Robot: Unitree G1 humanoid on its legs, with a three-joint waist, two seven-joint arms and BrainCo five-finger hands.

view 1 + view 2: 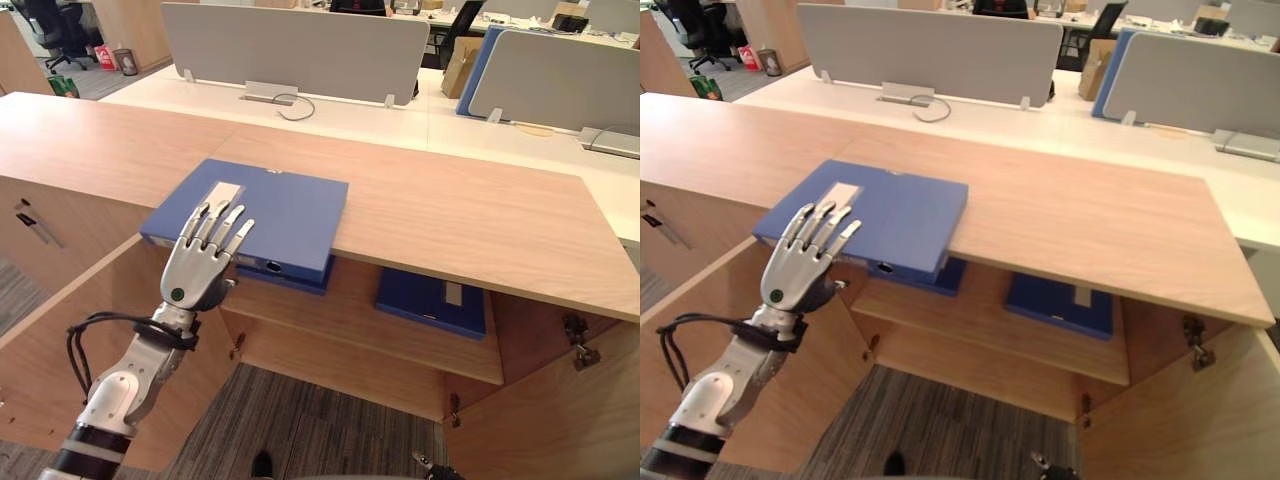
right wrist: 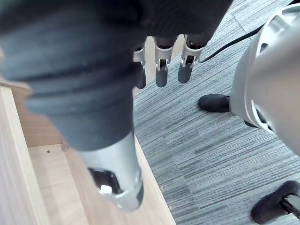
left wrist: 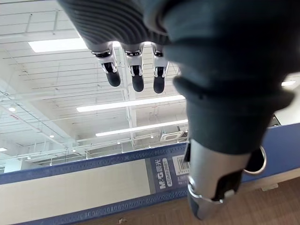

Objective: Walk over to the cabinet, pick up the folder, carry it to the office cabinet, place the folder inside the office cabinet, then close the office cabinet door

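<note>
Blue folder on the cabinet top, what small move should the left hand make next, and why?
Probably close the left hand on the overhanging edge of the folder, fingers on top and thumb underneath. The fingers lie straight over its near corner, gripping nothing yet, and the folder juts past the front edge of the cabinet top, leaving room below for the thumb.

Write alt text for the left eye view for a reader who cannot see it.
The robot's left hand, fingers straight, reaches over the near edge of a blue folder that lies on top of a wooden cabinet and overhangs its front. Below, the cabinet's doors stand open and two more blue folders lie on the shelf inside.
</note>
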